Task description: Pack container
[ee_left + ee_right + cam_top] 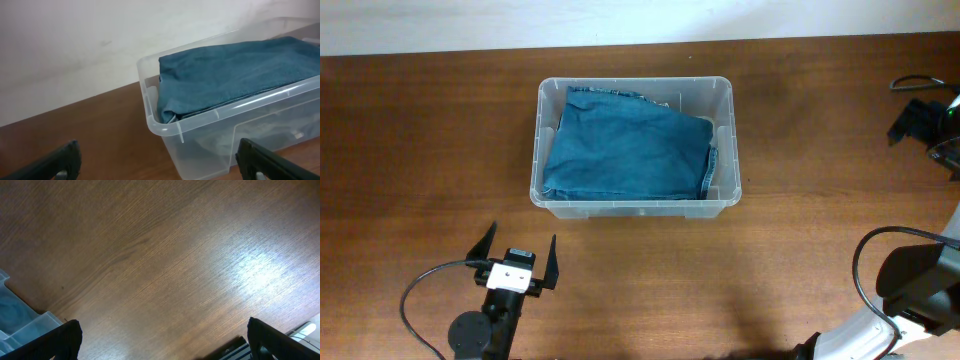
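The container (633,208) is a clear plastic bin in the middle of the wooden table. A folded blue denim cloth (625,150) lies inside and fills most of it. My left gripper (523,238) is open and empty, on the near side of the container, a short way from its front left corner. The left wrist view shows the container's rim (200,120) and the cloth (235,70) ahead of the open fingers (159,150). My right gripper (910,122) is far right, open and empty (164,327), over bare table. A container corner (30,325) shows in the right wrist view.
A white wall (620,20) runs along the table's far edge. A black cable (420,290) loops beside the left gripper. Part of the right arm shows at the front right. A black-and-white striped part (235,350) shows at the bottom of the right wrist view.
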Robot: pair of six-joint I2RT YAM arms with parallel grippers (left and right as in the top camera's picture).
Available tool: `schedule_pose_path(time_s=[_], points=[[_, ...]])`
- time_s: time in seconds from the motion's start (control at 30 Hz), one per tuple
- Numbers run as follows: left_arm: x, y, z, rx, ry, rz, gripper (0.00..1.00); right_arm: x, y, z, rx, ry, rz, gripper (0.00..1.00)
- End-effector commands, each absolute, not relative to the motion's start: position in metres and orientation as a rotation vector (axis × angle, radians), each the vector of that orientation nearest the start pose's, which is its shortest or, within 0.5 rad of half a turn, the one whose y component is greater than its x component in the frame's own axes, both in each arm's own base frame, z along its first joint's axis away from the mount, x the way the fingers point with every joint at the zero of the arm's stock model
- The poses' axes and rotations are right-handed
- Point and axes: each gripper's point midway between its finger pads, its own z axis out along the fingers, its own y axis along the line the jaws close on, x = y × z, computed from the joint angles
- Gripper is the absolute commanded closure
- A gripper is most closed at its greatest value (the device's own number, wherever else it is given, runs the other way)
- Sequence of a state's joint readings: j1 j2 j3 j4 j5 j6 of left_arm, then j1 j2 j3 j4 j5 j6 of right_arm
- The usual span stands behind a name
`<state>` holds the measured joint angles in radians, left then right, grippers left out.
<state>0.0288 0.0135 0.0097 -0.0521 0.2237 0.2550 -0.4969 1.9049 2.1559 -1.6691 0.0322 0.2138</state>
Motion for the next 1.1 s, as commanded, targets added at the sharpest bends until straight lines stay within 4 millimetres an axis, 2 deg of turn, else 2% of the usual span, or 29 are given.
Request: schedule_pose_path(time_s=[0.0,0.77,0.9,0.93,1.07], points=[[0.243,-0.029,0.162,0.35,1.589,0.046,0.01,0.319,-0.18,0.239,1.062,2.799,-0.076,0.02],[0.243,-0.029,0.162,0.35,1.589,0.046,0.01,0.319,-0.179,0.241,1.058,2.794,-0.077,0.01],[0.243,-0.029,0.162,0.35,1.589,0.046,0.01,0.308,-0.171,0.273,1.019,2.708,-0.092,0.02],[0.243,-0.029,0.162,0.35,1.589,0.046,0.01,0.303,-0.164,0.288,0.992,2.667,-0.098,0.02],[0.243,-0.029,0.162,0.35,1.589,0.046,0.01,0.287,-0.139,0.329,0.888,2.566,-0.103,0.02]])
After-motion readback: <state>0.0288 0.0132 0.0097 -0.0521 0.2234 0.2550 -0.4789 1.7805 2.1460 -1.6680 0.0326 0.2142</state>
